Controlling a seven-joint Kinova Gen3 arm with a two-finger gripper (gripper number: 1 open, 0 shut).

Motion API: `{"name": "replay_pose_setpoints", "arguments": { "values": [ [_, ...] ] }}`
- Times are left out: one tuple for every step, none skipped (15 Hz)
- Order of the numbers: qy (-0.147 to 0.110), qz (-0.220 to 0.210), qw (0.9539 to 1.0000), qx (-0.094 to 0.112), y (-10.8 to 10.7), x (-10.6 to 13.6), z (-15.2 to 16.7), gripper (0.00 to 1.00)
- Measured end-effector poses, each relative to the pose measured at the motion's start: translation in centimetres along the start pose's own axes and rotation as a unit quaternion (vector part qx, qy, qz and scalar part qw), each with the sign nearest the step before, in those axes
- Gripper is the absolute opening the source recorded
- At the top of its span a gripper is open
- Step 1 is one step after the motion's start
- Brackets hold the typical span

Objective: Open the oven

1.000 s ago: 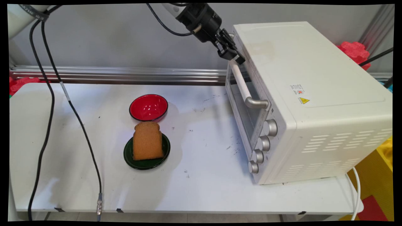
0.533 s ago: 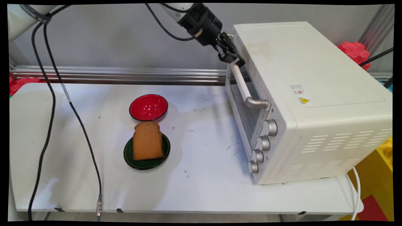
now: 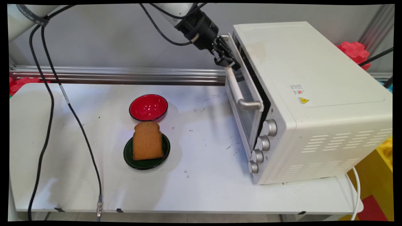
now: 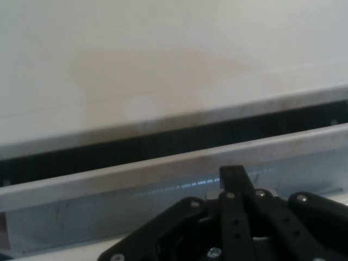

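Note:
A white toaster oven stands on the right of the table. My gripper is shut, holding nothing, at the far end of the oven door's white handle. The door is tilted slightly out at its top, and a dark gap runs between it and the oven body. The hand view looks over the door's top edge at that dark gap and the oven's top. A slice of brown bread lies on a dark green plate mid-table. Just behind it is a red bowl.
Several silver knobs run down the oven's front right. Black cables hang over the table's left side. An aluminium rail runs along the wall behind. Red foam and yellow mats lie past the oven.
The gripper has drawn the handle leftward and slightly down. The oven door, flush a second ago, has swung out at the top and shows a dark gap.

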Motion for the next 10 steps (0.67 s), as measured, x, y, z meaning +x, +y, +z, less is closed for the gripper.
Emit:
{"name": "replay_pose_setpoints", "arguments": {
  "values": [
    [-0.001,0.000,1.0000,0.000,0.0,-0.2,-0.1,0.00],
    [-0.004,0.000,1.0000,0.001,0.0,-0.4,-0.1,0.00],
    [-0.006,0.000,1.0000,0.001,0.0,-0.6,-0.2,0.00],
    [-0.009,0.000,1.0000,0.001,0.0,-0.9,-0.3,0.00],
    [-0.011,0.000,0.9999,0.002,0.0,-1.1,-0.4,0.00],
    [-0.013,-0.001,0.9999,0.002,0.0,-1.4,-0.5,0.00],
    [-0.017,-0.001,0.9999,0.002,0.1,-1.8,-0.7,0.00],
    [-0.020,-0.002,0.9998,0.002,0.1,-2.1,-0.9,0.00],
    [-0.023,-0.002,0.9997,0.002,0.1,-2.4,-1.0,0.00],
    [-0.025,-0.002,0.9997,0.002,0.1,-2.6,-1.1,0.00]
  ]
}}
